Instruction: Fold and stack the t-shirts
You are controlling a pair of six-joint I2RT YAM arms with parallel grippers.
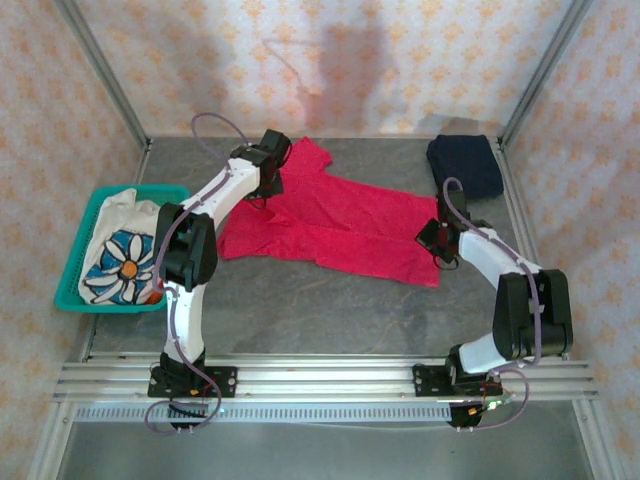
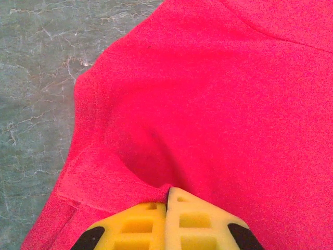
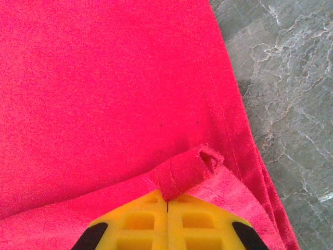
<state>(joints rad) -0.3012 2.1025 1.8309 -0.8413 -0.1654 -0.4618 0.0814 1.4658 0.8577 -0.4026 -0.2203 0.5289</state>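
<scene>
Since each gripper is clamped on one end of the red shirt (image 1: 340, 225), its long axis runs gripper to gripper; left gripper (image 2: 167, 197) nips its far-left end, right gripper (image 3: 166, 200) its near-right hem; shirt lies spread on the table (image 1: 330, 312), teal basket (image 1: 165, 190) to its left.

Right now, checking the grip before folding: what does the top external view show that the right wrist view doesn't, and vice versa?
Top external adds layout: the navy shirt folded at the far right, the flower-print shirt in the teal basket, the left gripper at the far-left part of the red shirt. Right wrist adds detail: the right gripper shut on a pinched fold of the hem. Both show the red shirt on the grey table.
</scene>
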